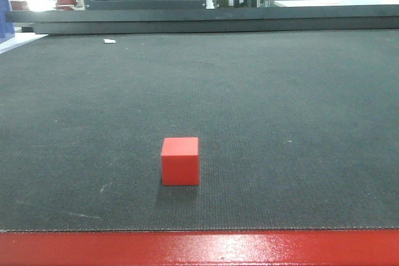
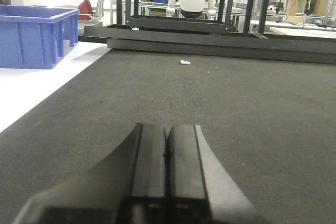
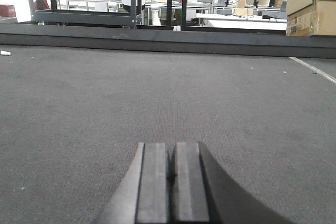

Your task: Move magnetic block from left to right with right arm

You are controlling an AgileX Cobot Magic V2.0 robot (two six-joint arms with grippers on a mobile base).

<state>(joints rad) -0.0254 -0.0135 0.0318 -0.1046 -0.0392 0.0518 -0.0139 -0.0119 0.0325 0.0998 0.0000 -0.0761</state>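
The magnetic block (image 1: 180, 161) is sitting alone on the dark mat (image 1: 280, 123) in the front-facing view, near the red front edge (image 1: 199, 248) of the table and a little to the left of the middle. It is standing flat on one face, and no gripper is touching it. In the left wrist view, the left gripper (image 2: 168, 135) is hovering low over the mat with its two black fingers (image 2: 149, 156) pressing together, so nothing is sitting between them. In the right wrist view, the right gripper (image 3: 171, 153) is showing the same: its fingers (image 3: 153, 171) are meeting along a thin line and are holding nothing. The block is not appearing in either wrist view. A small white scrap (image 2: 185, 62) is lying on the mat far from the left gripper. A blue bin (image 2: 31, 35) is standing on the white surface at the left of the mat, and cardboard boxes (image 3: 310, 3) are standing beyond the mat at the right.
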